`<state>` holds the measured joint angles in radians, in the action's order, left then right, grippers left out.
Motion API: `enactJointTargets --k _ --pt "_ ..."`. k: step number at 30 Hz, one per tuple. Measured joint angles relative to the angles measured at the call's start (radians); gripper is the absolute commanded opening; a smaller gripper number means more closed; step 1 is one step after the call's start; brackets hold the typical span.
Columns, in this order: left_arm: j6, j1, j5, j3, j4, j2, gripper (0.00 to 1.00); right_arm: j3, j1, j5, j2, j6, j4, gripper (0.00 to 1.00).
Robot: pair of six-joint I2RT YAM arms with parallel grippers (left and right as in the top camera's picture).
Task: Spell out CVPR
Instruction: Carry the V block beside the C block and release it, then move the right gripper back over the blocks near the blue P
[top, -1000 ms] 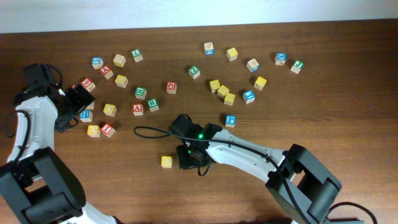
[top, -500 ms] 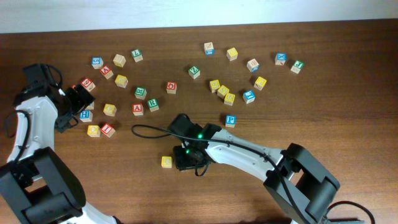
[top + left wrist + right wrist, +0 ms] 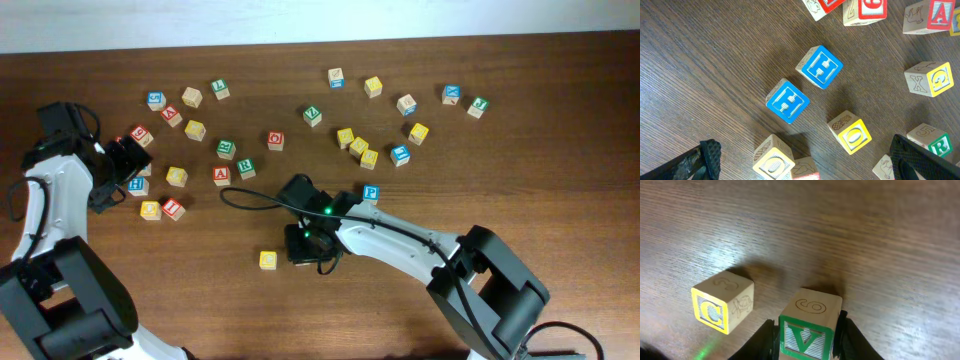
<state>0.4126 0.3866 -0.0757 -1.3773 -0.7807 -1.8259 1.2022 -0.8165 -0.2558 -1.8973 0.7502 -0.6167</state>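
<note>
Gripping green wooden V cube [image 3: 812, 315] in right gripper [image 3: 808, 341] beside yellow wooden C cube [image 3: 722, 307], needing level set-down, with left gripper [image 3: 812, 157] agape.

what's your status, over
Right end effector shut on V block, beside C block, gap between. Left end effector open over blue blocks. Nothing blocking.

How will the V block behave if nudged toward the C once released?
The V block looks like stiff, light wood, so the right gripper probably won't deform it. Flat-faced and squat, it should slide, not roll or tip, though an off-centre push may twist it.
</note>
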Motion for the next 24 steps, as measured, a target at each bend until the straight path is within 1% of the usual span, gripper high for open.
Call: enactJointTargets --k 5,8,12,15,16,18,19,24 --pt "0.0 0.0 0.0 0.0 0.0 0.0 0.99 0.003 0.0 -0.001 0.0 0.082 -0.009 0.28" --pt "0.0 0.0 0.0 0.0 0.0 0.0 0.99 0.003 0.0 -0.001 0.0 0.099 -0.006 0.29" --pt "0.0 0.0 0.0 0.0 0.0 0.0 0.99 0.003 0.0 0.0 0.0 0.084 -0.002 0.27" --pt "0.0 0.0 0.0 0.0 0.0 0.0 0.99 0.003 0.0 -0.001 0.0 0.04 -0.001 0.28" --pt "0.0 0.0 0.0 0.0 0.0 0.0 0.99 0.003 0.0 -0.001 0.0 0.032 -0.001 0.29" --pt "0.0 0.0 0.0 0.0 0.0 0.0 0.99 0.003 0.0 -0.001 0.0 0.021 -0.001 0.37" --pt "0.0 0.0 0.0 0.0 0.0 0.0 0.99 0.003 0.0 -0.001 0.0 0.019 -0.002 0.4" --pt "0.0 0.0 0.0 0.0 0.0 0.0 0.99 0.006 0.0 -0.001 0.0 0.01 -0.011 0.4"
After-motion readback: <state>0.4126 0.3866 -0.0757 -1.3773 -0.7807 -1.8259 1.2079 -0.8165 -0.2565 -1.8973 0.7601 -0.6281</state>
